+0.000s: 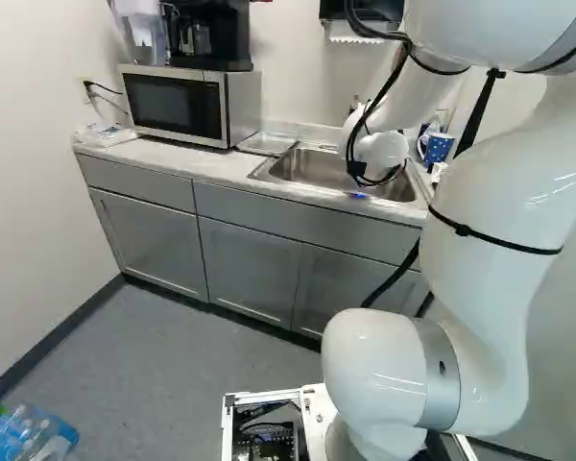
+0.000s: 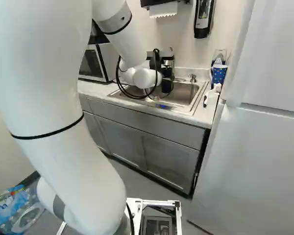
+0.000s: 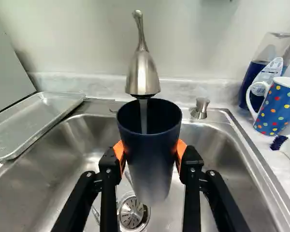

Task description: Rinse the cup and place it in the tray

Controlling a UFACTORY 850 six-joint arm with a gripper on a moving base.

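Jaws with orange pads (image 3: 181,152) clamp a dark blue cup (image 3: 151,157) from two sides, upright over the sink (image 3: 222,164), while water (image 3: 143,118) from the faucet (image 3: 143,72) runs into it; its fill level is hidden. Rinsing seems under way, with placement in the metal tray (image 3: 31,123) at the sink's edge yet to come. Across the sink stands a spotted mug (image 3: 279,107).

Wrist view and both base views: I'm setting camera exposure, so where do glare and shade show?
Wrist view: pale reflections on the sink's steel, while the inside of the cup is in deep shade; left base view: small bright highlights on the white arm; right base view: light gleams along the sink's rim, with softer shading on the arm.
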